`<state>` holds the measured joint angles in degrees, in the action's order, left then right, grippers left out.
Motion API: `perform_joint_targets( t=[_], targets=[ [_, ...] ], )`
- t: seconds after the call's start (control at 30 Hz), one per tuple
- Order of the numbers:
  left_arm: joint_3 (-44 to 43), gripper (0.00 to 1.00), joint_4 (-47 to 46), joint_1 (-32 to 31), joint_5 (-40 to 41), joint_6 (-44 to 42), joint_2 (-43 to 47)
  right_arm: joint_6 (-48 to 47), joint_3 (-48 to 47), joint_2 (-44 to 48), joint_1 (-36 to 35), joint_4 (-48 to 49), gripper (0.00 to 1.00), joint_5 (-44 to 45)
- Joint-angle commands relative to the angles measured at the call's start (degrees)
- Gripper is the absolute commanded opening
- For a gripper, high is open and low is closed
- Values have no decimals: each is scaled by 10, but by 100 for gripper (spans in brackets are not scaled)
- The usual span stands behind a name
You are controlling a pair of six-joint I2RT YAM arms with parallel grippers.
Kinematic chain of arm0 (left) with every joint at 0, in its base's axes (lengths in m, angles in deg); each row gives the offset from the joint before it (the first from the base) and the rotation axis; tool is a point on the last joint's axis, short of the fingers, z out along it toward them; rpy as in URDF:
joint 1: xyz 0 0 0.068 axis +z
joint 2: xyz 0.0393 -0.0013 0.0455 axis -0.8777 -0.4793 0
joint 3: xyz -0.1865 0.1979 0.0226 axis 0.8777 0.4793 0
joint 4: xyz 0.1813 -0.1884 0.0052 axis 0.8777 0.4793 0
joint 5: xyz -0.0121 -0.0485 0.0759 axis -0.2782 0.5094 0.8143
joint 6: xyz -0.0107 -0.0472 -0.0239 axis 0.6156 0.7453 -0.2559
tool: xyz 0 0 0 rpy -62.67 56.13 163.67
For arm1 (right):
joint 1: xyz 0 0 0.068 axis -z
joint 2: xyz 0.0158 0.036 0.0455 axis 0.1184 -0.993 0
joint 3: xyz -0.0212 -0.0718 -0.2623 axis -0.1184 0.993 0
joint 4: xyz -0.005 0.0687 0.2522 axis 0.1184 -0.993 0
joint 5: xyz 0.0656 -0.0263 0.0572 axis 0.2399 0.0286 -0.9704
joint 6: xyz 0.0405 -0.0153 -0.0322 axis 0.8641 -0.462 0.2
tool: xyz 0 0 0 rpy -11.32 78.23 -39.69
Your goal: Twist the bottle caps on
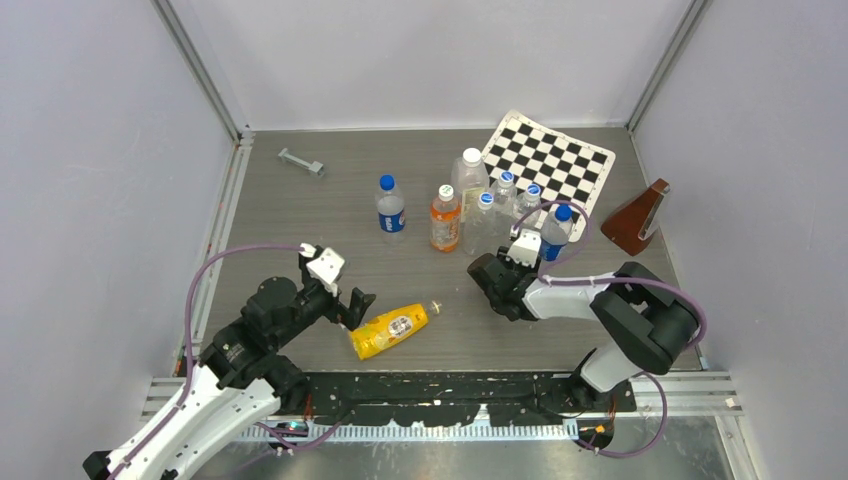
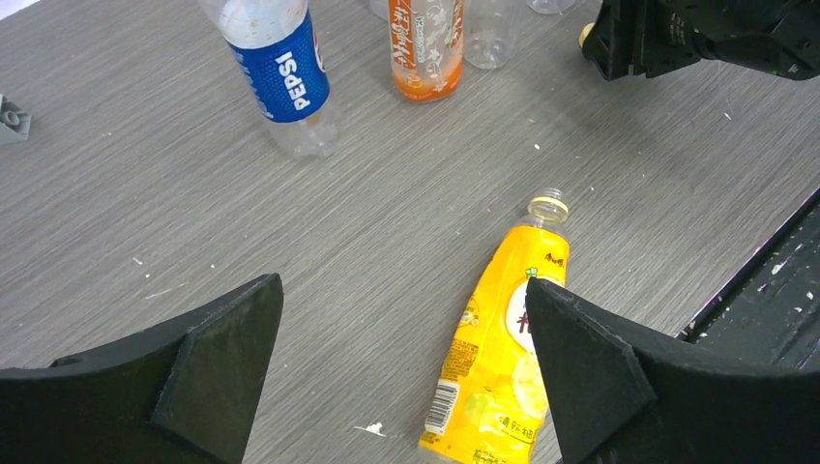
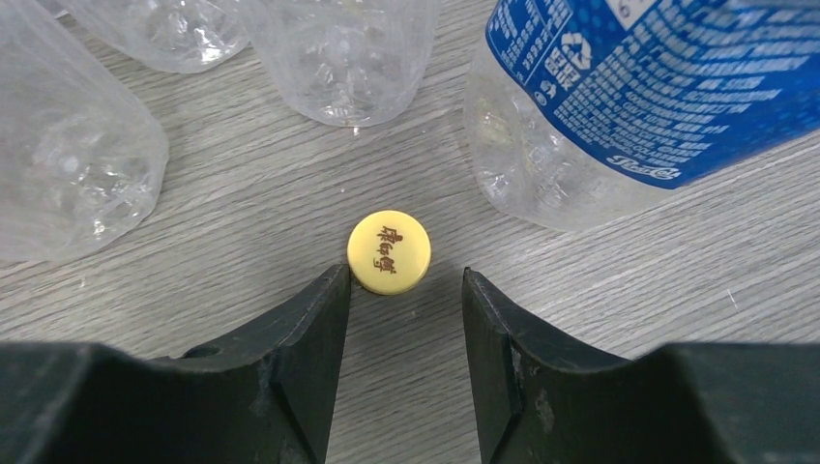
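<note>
Toward the near left corner of the counter (image 1: 300,220), the left pincer (image 1: 352,304) hangs released and empty, its jaws spread wide at the base end of the yellow bottle (image 1: 392,330). That width suits the bottle's body, so I judge it is placed to take hold and steady it for capping, though I cannot tell whether a finger touches the label. The yellow bottle lies on its side close to the middle of the near edge, its neck bare and pointing off to the right, so it needs bracing before any cap can turn on it. Further toward the far edge, about midway across, the Pepsi bottle (image 1: 390,212) stands upright with the blue cap (image 1: 387,183) on its neck; how tight it sits cannot be told. Right of the middle, the right pincer (image 3: 406,280) is low at the surface, released, with a finger on either side of the yellow cap (image 3: 389,251). The cap stands on its edge, printed face toward the right pincer, just in front of some clear bottles (image 3: 338,48) and a blue-labelled bottle (image 3: 658,77). It sits against one finger and apart from the other, so nothing is gripped, and standing on edge sets its rim between the fingers for a pinch, after which it would need carrying left to the bare neck
</note>
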<state>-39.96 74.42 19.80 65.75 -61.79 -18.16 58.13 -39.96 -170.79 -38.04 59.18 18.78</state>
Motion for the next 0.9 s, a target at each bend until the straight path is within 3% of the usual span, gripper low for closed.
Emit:
perform_joint_targets(
  t=[0.0, 0.4, 0.53, 0.87],
  targets=[
    [2, 100, -27, -1, 4, 9, 7, 31, -15, -17, 7, 21, 52, 39],
    [0, 100, -18, -1, 2, 13, 9, 27, -19, -51, 20, 54, 49, 26],
    [-1, 100, -17, -1, -1, 15, 7, 27, -25, -53, 22, 42, 40, 24],
    [-6, 100, -16, -1, -10, 29, -22, 59, -49, 5, -17, -135, 28, -33]
  ],
)
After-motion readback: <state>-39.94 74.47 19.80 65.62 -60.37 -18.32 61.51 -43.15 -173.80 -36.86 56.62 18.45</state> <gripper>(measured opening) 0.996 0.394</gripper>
